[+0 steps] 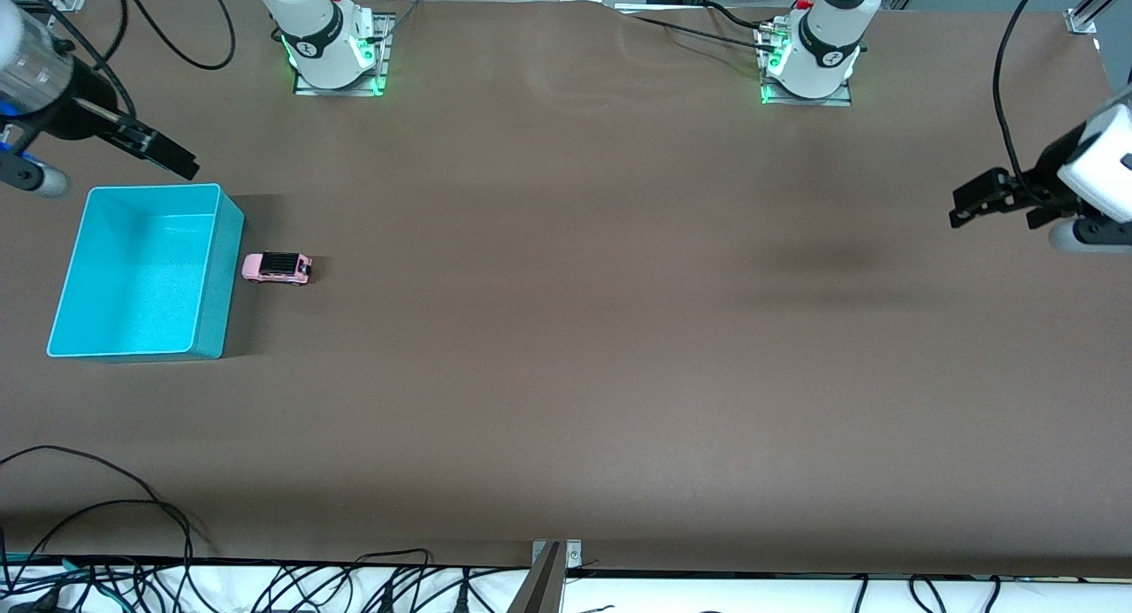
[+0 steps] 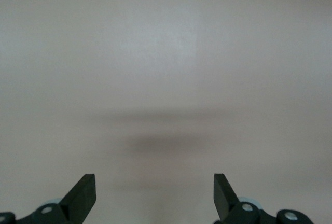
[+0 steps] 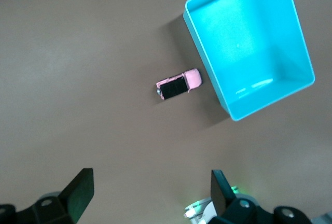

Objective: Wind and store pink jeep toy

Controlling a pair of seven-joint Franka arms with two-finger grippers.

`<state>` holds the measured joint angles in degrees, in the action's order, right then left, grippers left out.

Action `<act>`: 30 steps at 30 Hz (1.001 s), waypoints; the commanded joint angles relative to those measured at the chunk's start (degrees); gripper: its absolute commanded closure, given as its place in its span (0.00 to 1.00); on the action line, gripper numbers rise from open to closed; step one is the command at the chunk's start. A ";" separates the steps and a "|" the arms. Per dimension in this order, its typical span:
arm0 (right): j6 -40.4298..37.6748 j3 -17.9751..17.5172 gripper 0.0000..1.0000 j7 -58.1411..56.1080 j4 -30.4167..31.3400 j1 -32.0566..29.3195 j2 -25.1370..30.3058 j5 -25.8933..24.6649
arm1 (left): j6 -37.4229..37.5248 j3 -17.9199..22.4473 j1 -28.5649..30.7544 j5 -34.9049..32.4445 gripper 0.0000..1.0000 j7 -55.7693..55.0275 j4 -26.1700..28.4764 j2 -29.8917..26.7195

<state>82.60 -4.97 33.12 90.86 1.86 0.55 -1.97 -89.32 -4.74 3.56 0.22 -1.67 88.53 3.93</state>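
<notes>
The pink jeep toy (image 1: 277, 267) sits just beside the turquoise bin (image 1: 212, 321), its long axis pointing at the bin wall. The right gripper (image 1: 164, 153), fingers spread, hangs nearer; the left gripper (image 1: 986, 197), also spread, waits well apart. Glossy, probably hard plastic.

Even, fairly bright overhead light falls on the brown bench (image 1: 566, 374), with a paler sheen across its middle in the front view. Soft shadows trail from the turquoise bin (image 1: 141, 272) and the pink jeep toy (image 1: 277, 267) toward the left arm's end. A broad, faint shadow lies under the left arm. The left wrist view is washed out and soft, perhaps out of focus; its one dark smear is blurred. Green lamps glow at both bases.
</notes>
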 commanded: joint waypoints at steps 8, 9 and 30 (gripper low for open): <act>5.37 1.98 0.00 14.94 10.29 -0.72 -0.11 0.30 | -0.68 1.58 -0.93 1.54 0.00 0.88 2.97 -2.35; 6.33 1.98 0.00 16.53 11.44 -0.72 -0.11 0.30 | -0.68 1.58 -0.84 1.45 0.00 0.88 2.97 -2.35; 45.62 3.21 0.00 47.65 40.44 -1.16 -0.72 -0.23 | -0.59 1.58 -0.58 1.18 0.00 0.88 2.71 -2.18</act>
<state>119.94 -2.13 76.23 124.37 1.13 -1.71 -1.95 -89.43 -3.73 3.03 0.23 -1.68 90.33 2.63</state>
